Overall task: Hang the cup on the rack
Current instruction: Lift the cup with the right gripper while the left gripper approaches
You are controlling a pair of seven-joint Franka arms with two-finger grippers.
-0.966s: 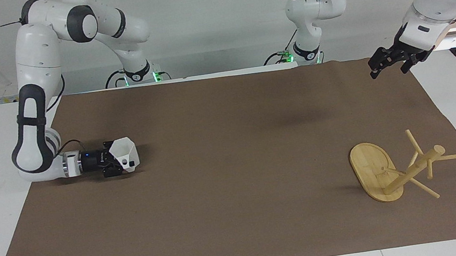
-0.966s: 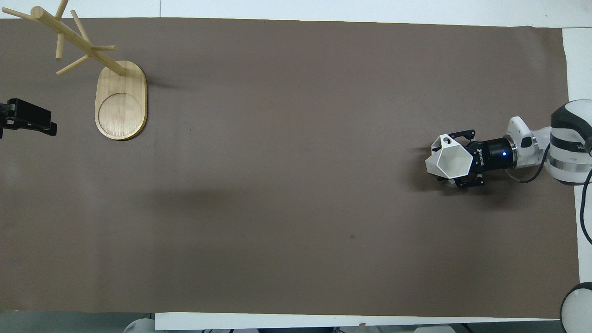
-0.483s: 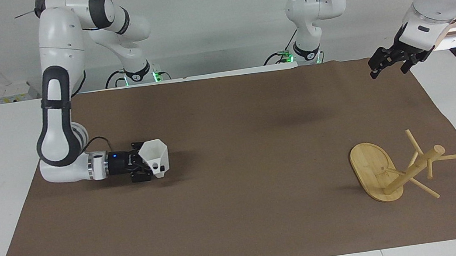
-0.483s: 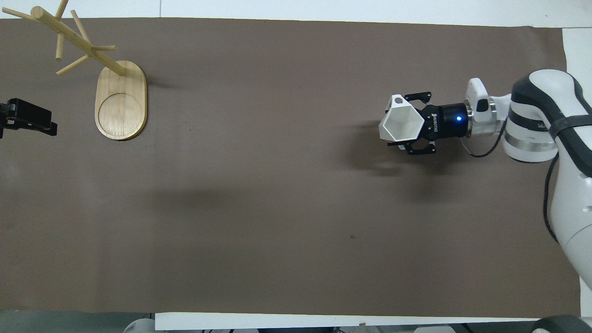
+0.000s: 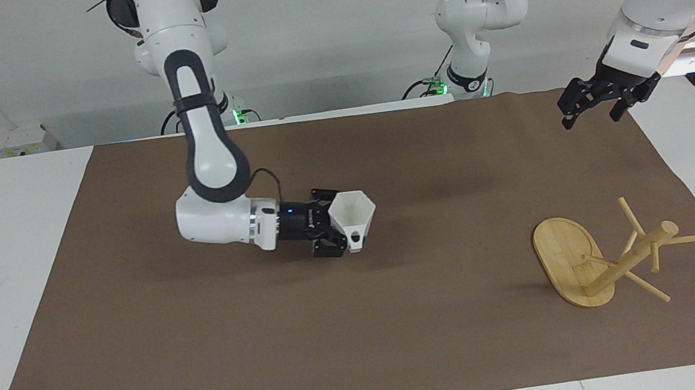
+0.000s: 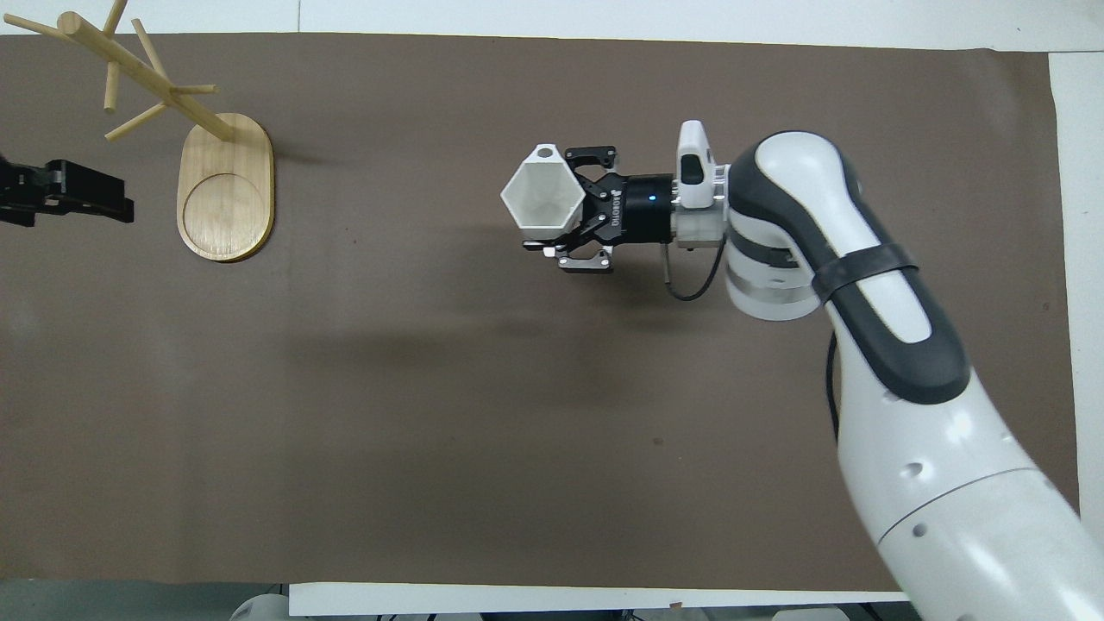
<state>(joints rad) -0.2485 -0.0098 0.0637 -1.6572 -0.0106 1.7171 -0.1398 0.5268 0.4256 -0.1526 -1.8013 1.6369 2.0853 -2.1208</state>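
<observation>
White plastic fills the right pincer [image 5: 340,231]: it is clamped on the cup [image 5: 352,217], whose mouth faces up and whose pierced handle sits on its lower side in the facing view. Arm and cup hang low over the brown mat [image 5: 365,327], just left of that frame's centre; in the overhead view the cup [image 6: 536,196] sits near the middle, a little above centre.

The left pincer [image 5: 597,103] hangs at the upper right of the facing frame, over the mat's corner, its fingers apart and holding nothing. That arm has begun to move.

The rack [image 5: 604,258] stands at the lower right of the facing frame, upper left of the overhead one [image 6: 226,185], well apart from the cup. Its oval base lies on the mat, post and thin pegs rising from it; no peg carries anything.

By my reading, the pick-up is done and the carry is perhaps half made. Left to do: cross the rest of the mat, line the handle's hole up with a peg, slip it on and let go.

Room looks generous, with nothing on the mat between cup and rack. The rack sits close to the mat's edge at the left arm's end, and the moving left pincer hangs near it, so the last approach is likely the tight part.
</observation>
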